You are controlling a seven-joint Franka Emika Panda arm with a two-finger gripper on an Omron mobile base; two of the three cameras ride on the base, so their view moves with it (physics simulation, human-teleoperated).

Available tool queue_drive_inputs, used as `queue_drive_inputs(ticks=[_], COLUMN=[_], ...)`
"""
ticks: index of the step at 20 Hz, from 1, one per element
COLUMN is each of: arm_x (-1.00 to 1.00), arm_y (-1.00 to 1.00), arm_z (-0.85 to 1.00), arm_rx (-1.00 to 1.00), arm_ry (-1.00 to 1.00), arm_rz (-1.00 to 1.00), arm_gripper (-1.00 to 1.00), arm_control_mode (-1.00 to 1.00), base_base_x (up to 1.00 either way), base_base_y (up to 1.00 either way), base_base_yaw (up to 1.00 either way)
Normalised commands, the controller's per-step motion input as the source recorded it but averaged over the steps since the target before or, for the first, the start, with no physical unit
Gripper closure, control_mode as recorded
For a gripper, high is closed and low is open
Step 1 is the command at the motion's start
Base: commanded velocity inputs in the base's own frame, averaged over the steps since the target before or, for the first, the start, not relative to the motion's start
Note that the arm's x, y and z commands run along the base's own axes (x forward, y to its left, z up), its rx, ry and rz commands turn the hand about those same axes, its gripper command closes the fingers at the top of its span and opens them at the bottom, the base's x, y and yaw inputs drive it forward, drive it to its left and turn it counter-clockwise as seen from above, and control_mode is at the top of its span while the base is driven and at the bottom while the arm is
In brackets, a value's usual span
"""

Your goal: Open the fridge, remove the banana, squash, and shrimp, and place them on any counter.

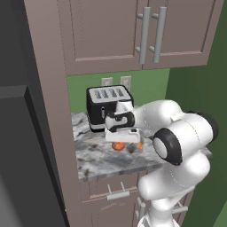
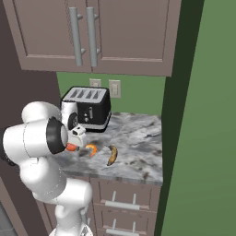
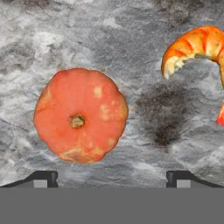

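Hand view looks straight down on the squash [image 3: 80,115], lying free on the counter [image 3: 131,52]; the gripper [image 3: 112,178] hangs above it, fingers spread wide, holding nothing. Shrimp [image 3: 197,48] lies just beside the squash, apart from it. Banana [image 2: 112,155] lies beyond the shrimp, nearer the counter's front edge. Behind the squash stands a black toaster [image 2: 87,108]; cabinets [image 2: 92,32] overhang.

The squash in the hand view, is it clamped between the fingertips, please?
No, the squash lies free on the marbled counter, above the wide-apart fingertips.
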Motion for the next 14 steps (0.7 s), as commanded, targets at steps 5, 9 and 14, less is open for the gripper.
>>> queue_drive_inputs(ticks=[5, 9, 14], arm_x=[-0.33, -0.52, -0.66], arm_y=[0.00, -0.05, -0.20], arm_z=[0.92, 0.92, 0.83], arm_rx=[-0.13, -0.08, -0.03], arm_ry=[-0.07, -0.06, -0.01], arm_rz=[-0.08, -0.08, -0.09], arm_gripper=[-1.00, -1.00, -1.00], arm_control_mode=[-1.00, -1.00, -1.00], base_base_x=[0.00, 0.00, 0.00], base_base_y=[0.00, 0.00, 0.00], base_base_yaw=[0.00, 0.00, 0.00])
